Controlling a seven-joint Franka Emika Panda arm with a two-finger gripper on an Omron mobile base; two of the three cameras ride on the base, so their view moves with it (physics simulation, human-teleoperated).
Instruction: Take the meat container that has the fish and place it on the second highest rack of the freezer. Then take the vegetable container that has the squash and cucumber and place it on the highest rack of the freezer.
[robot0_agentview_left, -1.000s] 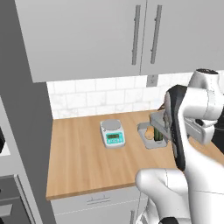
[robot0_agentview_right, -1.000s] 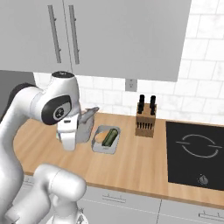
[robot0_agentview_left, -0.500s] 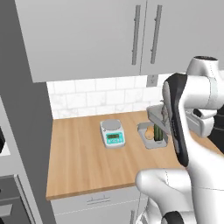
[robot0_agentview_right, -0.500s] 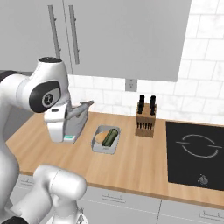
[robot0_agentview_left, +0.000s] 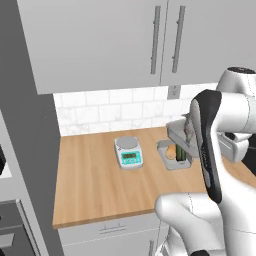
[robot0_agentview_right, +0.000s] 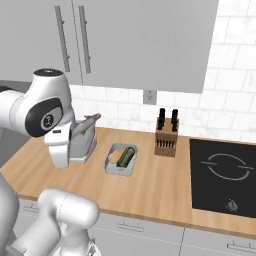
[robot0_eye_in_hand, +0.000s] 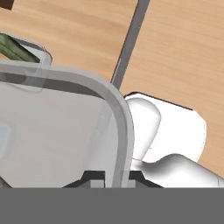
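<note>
The hand is pinched tight on the rim of a clear tray, held above the wooden tabletop. A second tray with the cucumber and squash sits mid-tabletop, between a kitchen scale and a knife block.

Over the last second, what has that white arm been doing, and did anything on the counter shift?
The arm has swung toward the counter's left end, carrying a grey tray above the wood. The gripper stays shut on the tray's rim. The vegetable container with the cucumber and squash, the scale and the knife block have not moved.
</note>
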